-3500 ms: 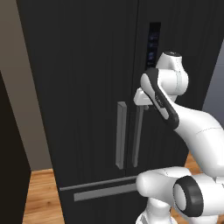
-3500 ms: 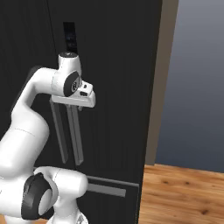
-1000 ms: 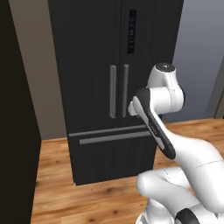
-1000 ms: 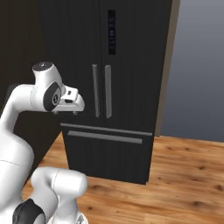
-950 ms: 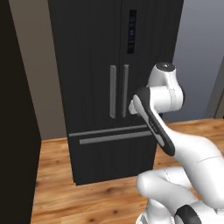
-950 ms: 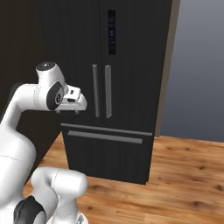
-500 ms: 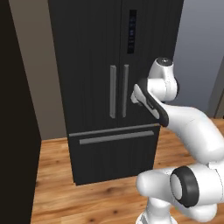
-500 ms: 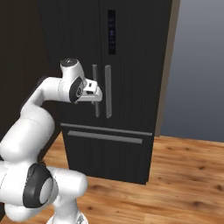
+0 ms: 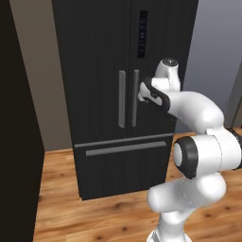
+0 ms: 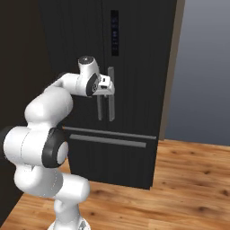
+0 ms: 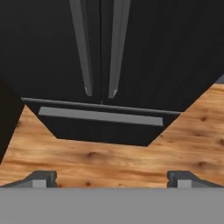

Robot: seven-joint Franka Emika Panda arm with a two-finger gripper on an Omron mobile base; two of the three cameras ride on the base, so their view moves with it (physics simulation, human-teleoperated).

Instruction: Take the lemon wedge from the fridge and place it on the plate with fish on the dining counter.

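Observation:
The black fridge [image 9: 94, 71] [image 10: 134, 54] stands with both doors shut, so the lemon wedge is hidden. My gripper [image 9: 142, 94] [image 10: 108, 87] is open at handle height, still well short of the right door's grey bar handle [image 9: 135, 98] [image 10: 111, 94]. Beside it is the left handle [image 9: 122, 99]. In the hand view the gripper [image 11: 112, 177] has its fingertips [image 11: 41, 178] wide apart with nothing between them. It looks down at the lower ends of both handles [image 11: 117, 48] and the bottom drawer's handle [image 11: 100, 116]. The plate with fish and the dining counter are out of view.
A wooden floor [image 9: 56, 203] [image 10: 188, 188] lies before the fridge. A tall dark panel [image 9: 16, 142] stands close on the left. A grey wall [image 10: 206, 67] runs to the right of the fridge.
The base backed away from the fridge earlier and has since stood still. Over the last second the arm has stretched forward and up, bringing the open gripper closer to the door handles.

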